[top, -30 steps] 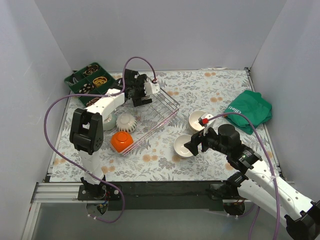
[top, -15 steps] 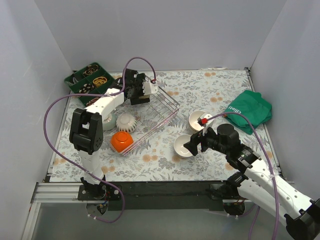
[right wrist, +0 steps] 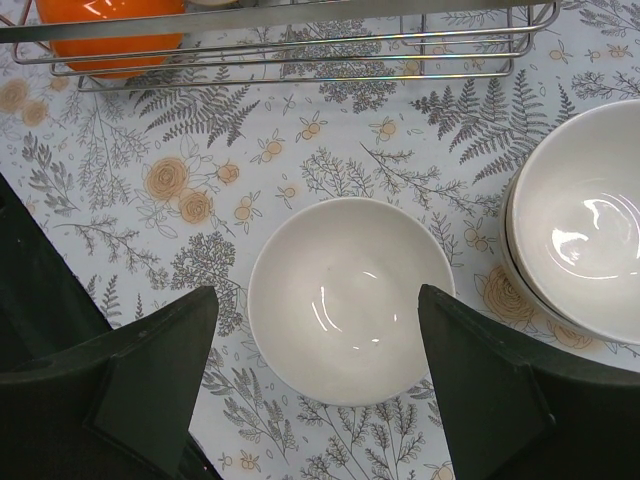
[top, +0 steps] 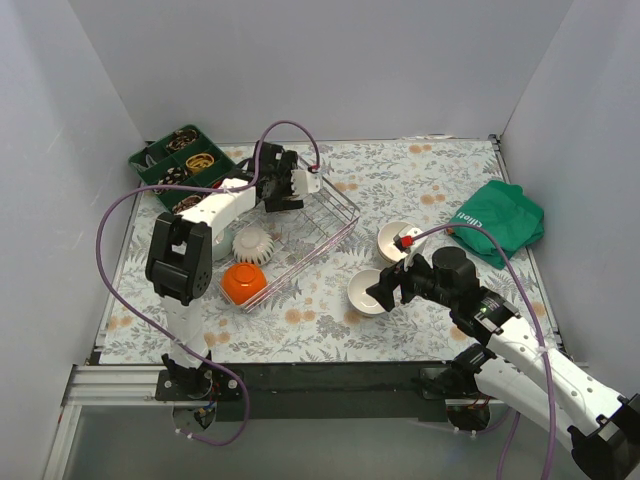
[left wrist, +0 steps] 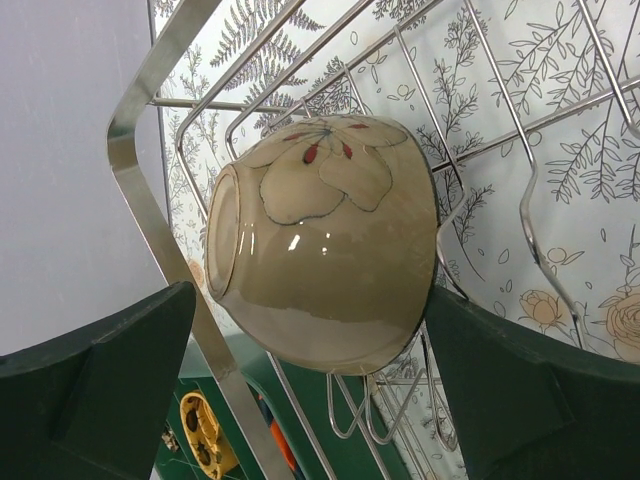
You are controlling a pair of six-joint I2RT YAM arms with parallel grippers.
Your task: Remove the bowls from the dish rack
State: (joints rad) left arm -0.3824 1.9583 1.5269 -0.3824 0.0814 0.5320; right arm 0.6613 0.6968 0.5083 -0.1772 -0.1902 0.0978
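Note:
The silver wire dish rack [top: 318, 228] stands left of centre. In it an orange bowl [top: 243, 284] and a white ribbed bowl [top: 252, 245] lie face down. A beige flowered bowl [left wrist: 320, 250] lies on its side at the rack's far corner. My left gripper [top: 288, 186] is open, its fingers [left wrist: 530, 390] either side of that bowl. My right gripper [top: 383, 291] is open just above a white bowl [right wrist: 350, 300] that sits upright on the table. In the right wrist view the rack [right wrist: 300, 40] and the orange bowl [right wrist: 110, 25] show at the top.
White bowls [top: 397, 240] are stacked beyond the single white bowl, and they show again in the right wrist view [right wrist: 580, 225]. A green compartment tray [top: 180, 160] of small items is at the far left. A green cloth [top: 500, 220] lies at the right.
My left gripper has shifted a little to the right along the rack's far corner. The right arm has barely moved.

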